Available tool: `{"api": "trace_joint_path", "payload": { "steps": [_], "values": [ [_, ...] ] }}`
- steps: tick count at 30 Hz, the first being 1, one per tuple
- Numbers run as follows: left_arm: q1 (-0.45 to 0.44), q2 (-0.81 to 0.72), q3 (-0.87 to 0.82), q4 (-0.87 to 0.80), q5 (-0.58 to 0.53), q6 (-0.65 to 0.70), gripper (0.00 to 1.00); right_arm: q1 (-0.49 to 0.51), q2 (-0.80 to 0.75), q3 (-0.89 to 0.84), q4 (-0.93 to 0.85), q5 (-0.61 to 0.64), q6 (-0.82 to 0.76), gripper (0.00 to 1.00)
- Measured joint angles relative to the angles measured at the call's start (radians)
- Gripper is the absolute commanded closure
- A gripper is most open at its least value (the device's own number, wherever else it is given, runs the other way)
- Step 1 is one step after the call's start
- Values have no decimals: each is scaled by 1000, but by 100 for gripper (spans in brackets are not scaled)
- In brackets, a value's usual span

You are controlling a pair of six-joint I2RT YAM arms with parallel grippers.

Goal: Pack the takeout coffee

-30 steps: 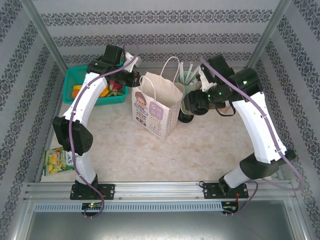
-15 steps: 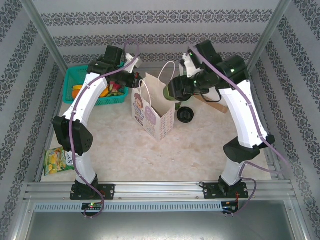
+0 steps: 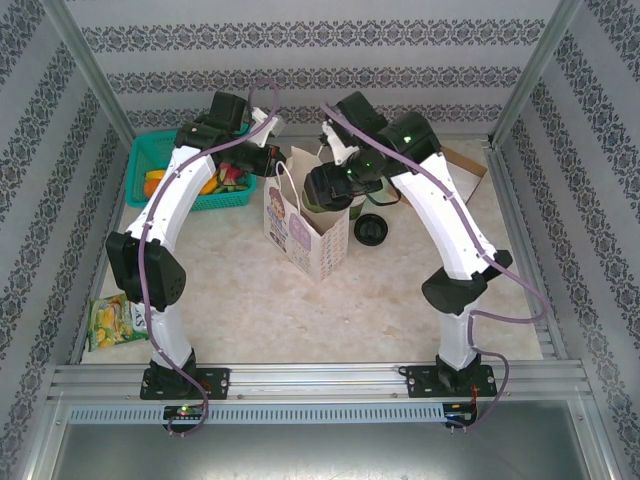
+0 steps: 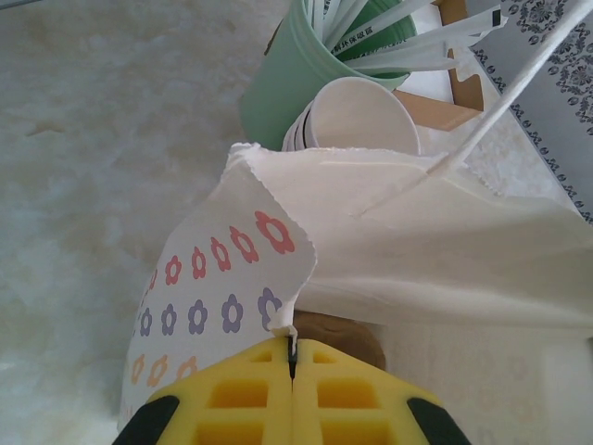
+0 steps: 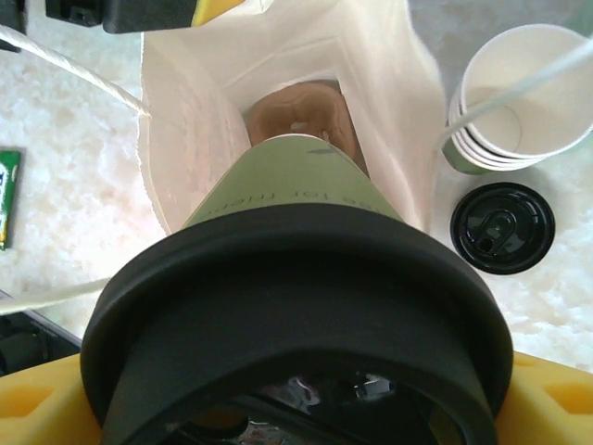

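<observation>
The white paper bag [image 3: 300, 232] with a flower print stands mid-table, its mouth open upward. Its rim leaves only a narrow margin around the small dark green paper coffee cup [image 5: 287, 181] with a round black plastic lid, which hangs at the opening, base toward the brown bag floor; whether the base has passed the rim I cannot tell. A stack of cream paper cups [image 5: 519, 93] and a loose black lid [image 5: 502, 227] crowd one side of the bag. The right gripper [image 3: 332, 188], its arm arched over the bag, clamps the cup near the lid between yellow fingers [image 5: 37, 413]. The left gripper [image 4: 292, 357], fingers pressed together, pinches the bag's rim.
</observation>
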Motion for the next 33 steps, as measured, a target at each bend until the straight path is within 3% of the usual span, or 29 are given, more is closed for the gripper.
{"api": "trace_joint_path", "payload": {
  "steps": [16, 24, 33],
  "values": [
    [3, 0, -20, 22, 25, 8, 93, 25, 45, -60, 111, -104, 4, 36],
    [3, -15, -41, 37, 31, 39, 93, -1, 41, -214, 166, -108, 16, 36],
    [5, -27, -64, 42, 49, 86, 93, -5, 26, -227, 169, -51, 38, 36]
  ]
}}
